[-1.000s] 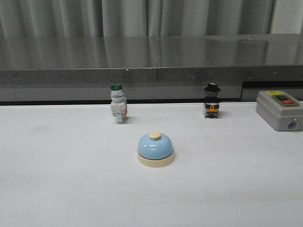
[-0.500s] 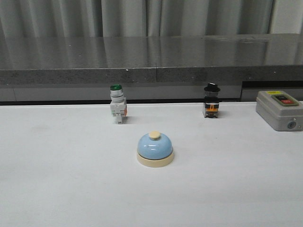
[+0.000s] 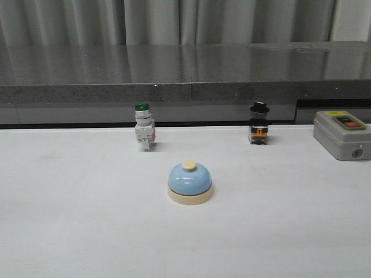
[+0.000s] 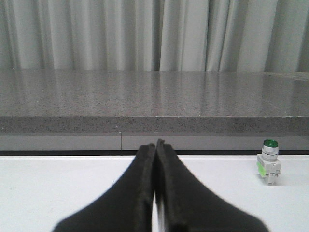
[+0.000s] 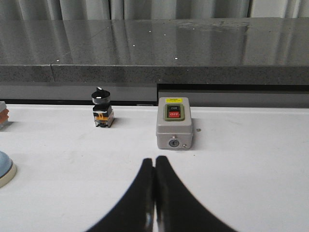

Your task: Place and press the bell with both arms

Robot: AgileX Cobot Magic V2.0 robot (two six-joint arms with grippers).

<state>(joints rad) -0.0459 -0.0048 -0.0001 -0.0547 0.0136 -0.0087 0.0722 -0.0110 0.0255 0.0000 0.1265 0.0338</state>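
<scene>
The light-blue bell [image 3: 190, 182] with its cream base and cream button stands on the white table [image 3: 69, 220] near the middle of the front view. Its edge shows at the side of the right wrist view [image 5: 5, 169]. Neither arm shows in the front view. My left gripper [image 4: 155, 144] is shut and empty, seen in the left wrist view over bare table. My right gripper [image 5: 154, 159] is shut and empty, with the bell off to one side and apart from it.
A green-capped white push switch [image 3: 144, 127] stands behind the bell to the left and shows in the left wrist view [image 4: 269, 162]. A black knob switch [image 3: 259, 123] and a grey box with red and black buttons [image 3: 343, 134] stand at the back right. A grey ledge [image 3: 185, 75] runs behind the table.
</scene>
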